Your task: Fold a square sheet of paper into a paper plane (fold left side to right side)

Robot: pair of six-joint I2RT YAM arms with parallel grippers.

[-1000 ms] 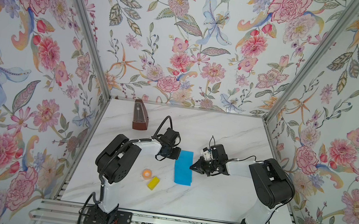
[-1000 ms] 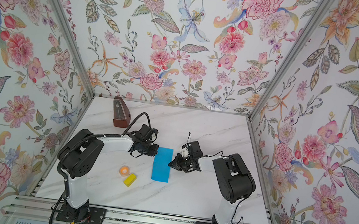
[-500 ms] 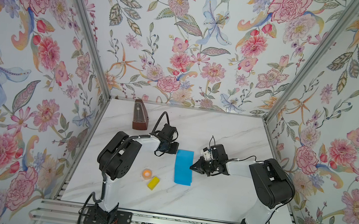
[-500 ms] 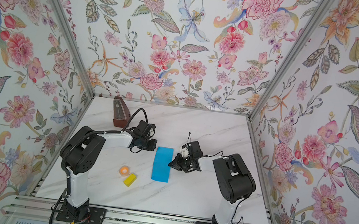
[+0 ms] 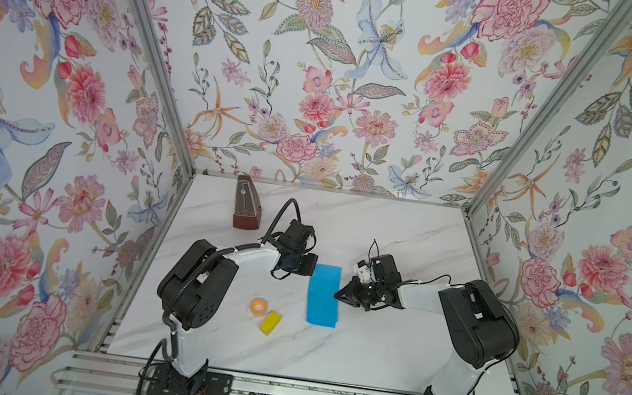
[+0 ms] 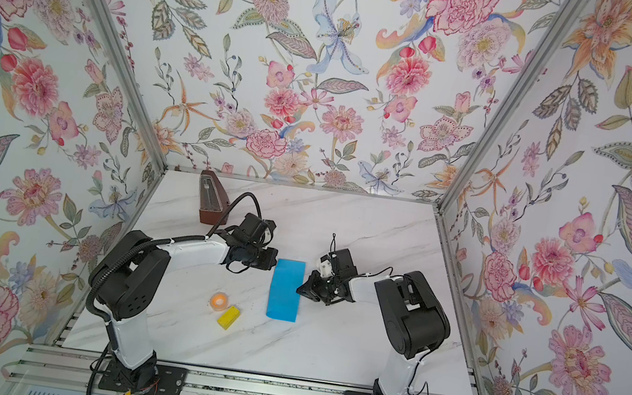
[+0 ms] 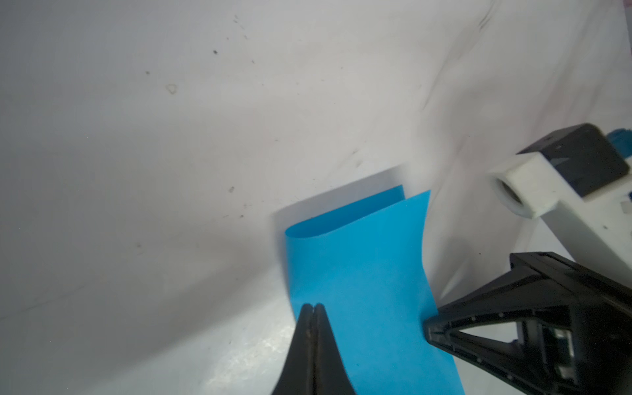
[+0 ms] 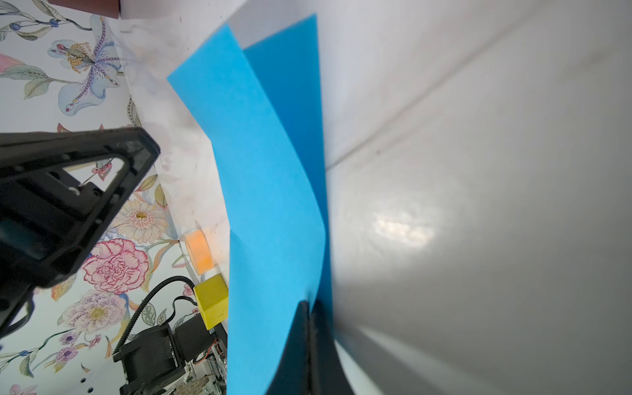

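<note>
The square sheet of paper point(image 5: 324, 294) is lying mid-worktop point(image 5: 388, 355), doubled left over right into a narrow strip, long axis running near-to-far btwn the arms. Fold edge is facing the left gripper point(image 7: 313, 306), and free edges are facing the right gripper point(image 8: 309, 304). Left jaws are pressed together, tip at the fold edge by the far corner; contact can't be told. Right jaws are together too, tip at the free edges approx mid-length w/ the top layer bowing up; whether it's nipping paper can't be told. Fold is looking rounded, so the left arm is prob. best placed for creasing. No containers are showing.
</note>
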